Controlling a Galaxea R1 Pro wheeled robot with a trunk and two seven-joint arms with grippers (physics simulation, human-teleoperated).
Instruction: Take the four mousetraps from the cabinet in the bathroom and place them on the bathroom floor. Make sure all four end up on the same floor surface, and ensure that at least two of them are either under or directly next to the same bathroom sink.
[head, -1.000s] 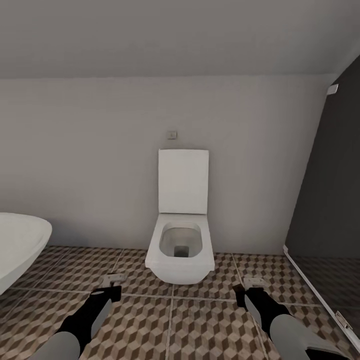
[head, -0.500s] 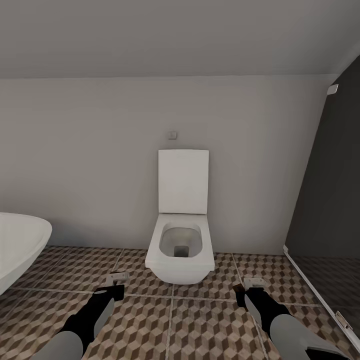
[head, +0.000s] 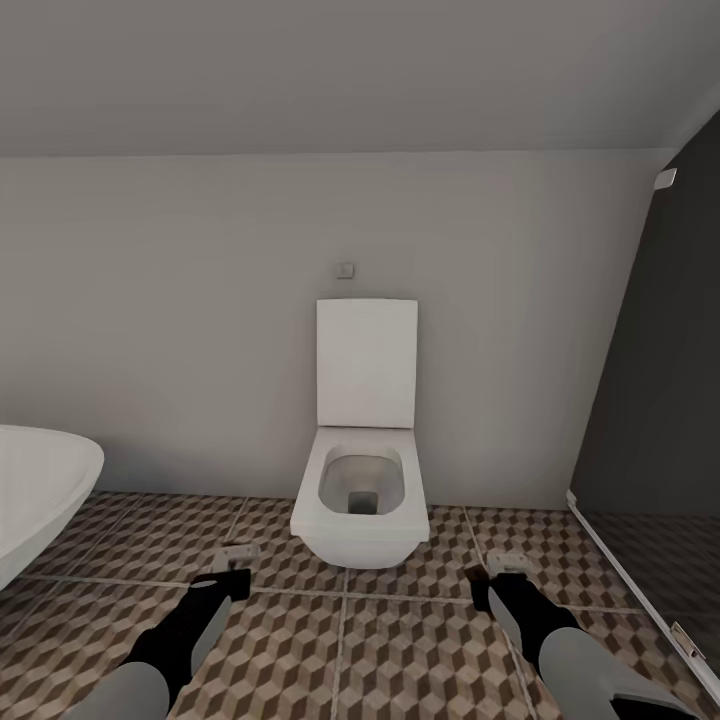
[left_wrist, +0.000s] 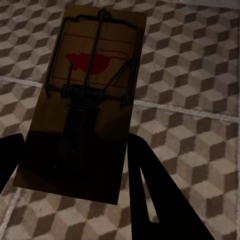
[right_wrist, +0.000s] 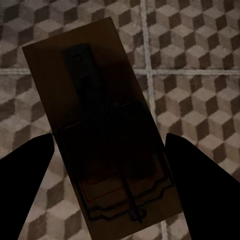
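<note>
Now both arms hang low facing the toilet (head: 362, 480), left tool (left_wrist: 75, 165) clenched on one mousetrap (left_wrist: 87, 95), right tool (right_wrist: 107, 175) gripping another mousetrap (right_wrist: 102, 135) above the bathroom floor (head: 400, 650): better carry them level toward a sink before releasing.

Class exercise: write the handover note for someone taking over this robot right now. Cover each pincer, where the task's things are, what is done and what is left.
Left pincer: shut on a mousetrap, held above the bathroom floor.
Right pincer: a second mousetrap sits between its fingers, also above the tiles.
Ahead: the toilet against the wall, with a white sink on the left side.
Done: two traps are in hand and off the cabinet.
Left: go to the sink, set both traps on the floor under or beside it, then deal with the other two.
</note>
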